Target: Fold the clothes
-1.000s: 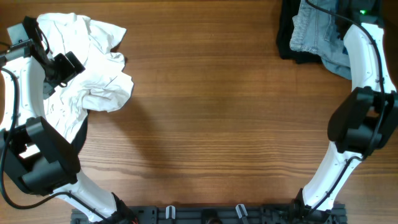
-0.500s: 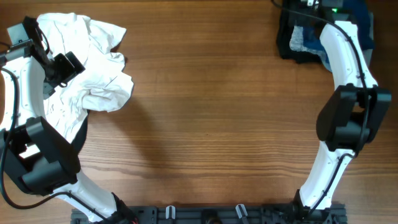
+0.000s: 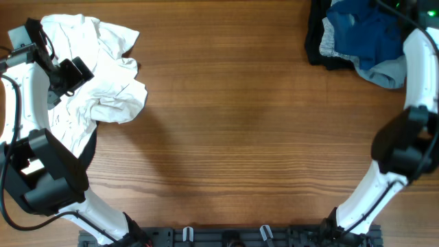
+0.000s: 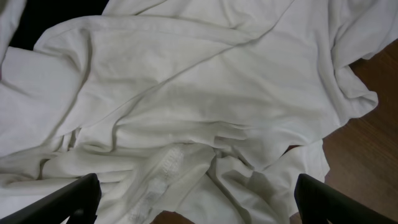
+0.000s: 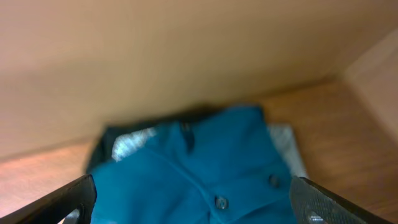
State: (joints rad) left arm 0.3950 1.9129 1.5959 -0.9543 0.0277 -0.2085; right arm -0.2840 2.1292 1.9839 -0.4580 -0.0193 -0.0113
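A crumpled white garment (image 3: 103,75) lies at the table's far left corner and fills the left wrist view as white garment folds (image 4: 186,106). My left gripper (image 3: 70,71) hovers over it, open (image 4: 196,208), its fingers (image 4: 68,202) wide apart and holding nothing. At the far right corner a blue buttoned shirt (image 3: 367,34) lies on top of a pile, over a grey garment (image 3: 387,68) and a black one (image 3: 315,44). My right gripper (image 5: 196,205) hangs open above the blue shirt (image 5: 205,180), gripping nothing.
The right arm (image 3: 415,75) runs along the table's right edge, the left arm (image 3: 31,110) along the left edge. Bare wooden tabletop (image 3: 240,123) spans the middle and front. A plain wall (image 5: 186,56) stands behind the pile.
My right gripper has opened and the arm has swung to the right edge. The blue shirt now lies on the pile where pale denim showed. The left arm has not moved.
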